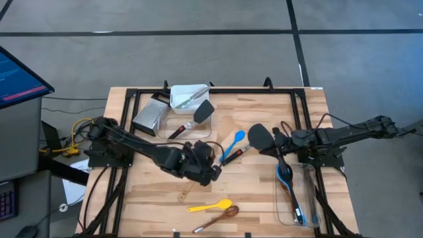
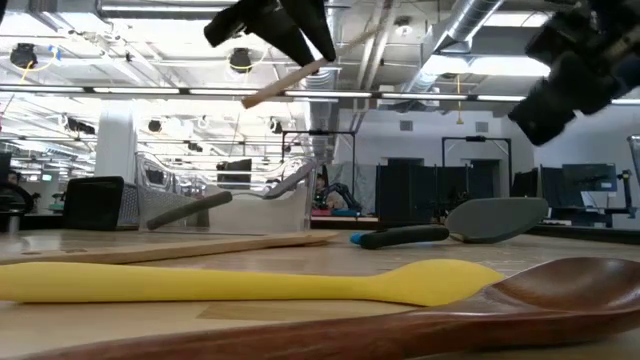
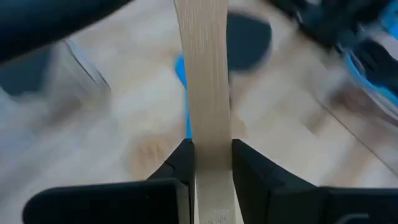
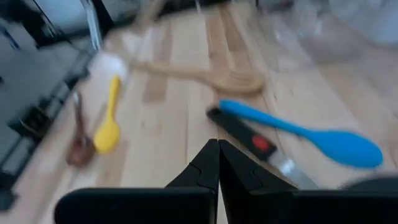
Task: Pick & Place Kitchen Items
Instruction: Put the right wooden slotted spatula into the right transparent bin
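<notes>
R pincer (image 4: 218, 163) closed above table; blue spoon (image 4: 311, 138), yellow spoon (image 4: 109, 121), wooden spoon (image 4: 205, 74) beyond.

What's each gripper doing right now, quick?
Left gripper: shut on the pale flat wooden utensil handle, lifted above the table.
Right gripper: shut, holding nothing.

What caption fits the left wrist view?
Left tool shut on a wooden handle, held above the table near a blue spoon.

A yellow silicone spoon (image 1: 210, 206) and a dark brown wooden spoon (image 1: 217, 219) lie on the pale wood-grain table (image 1: 251, 192). The silicone spoon (image 1: 233, 144) is blue, the spatula (image 1: 197, 117) black, the claws dark.
</notes>
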